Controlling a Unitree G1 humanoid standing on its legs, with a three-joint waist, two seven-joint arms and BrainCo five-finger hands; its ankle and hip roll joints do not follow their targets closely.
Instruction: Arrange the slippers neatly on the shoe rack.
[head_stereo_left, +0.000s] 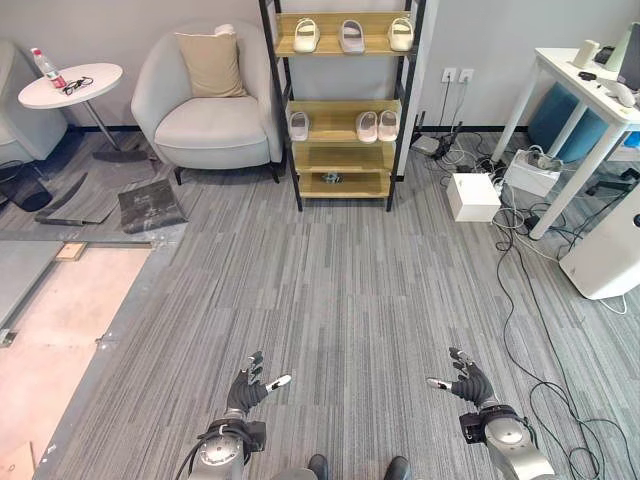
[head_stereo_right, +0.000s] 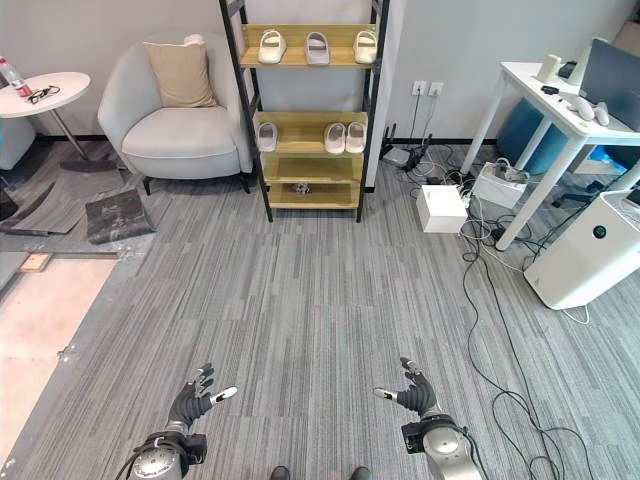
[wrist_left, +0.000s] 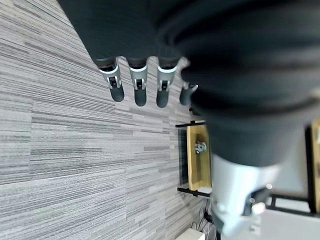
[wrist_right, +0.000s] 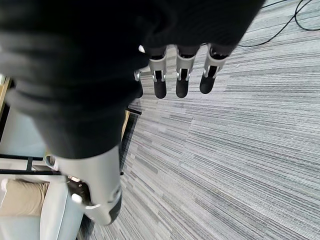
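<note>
Striped grey carpet lies under both empty spread hands, left hand (head_stereo_left: 246, 388), right hand (head_stereo_left: 470, 382).

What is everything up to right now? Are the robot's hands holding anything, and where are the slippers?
Left robot hand: open, holding nothing, above the carpet.
Right robot hand: open, holding nothing.
Top-shelf slippers: three, spaced apart.
Middle-shelf slippers: a pair side by side, one more alone at the left.
Shoe rack: upright against the wall.
Armchair: cushion propped on it.
</note>
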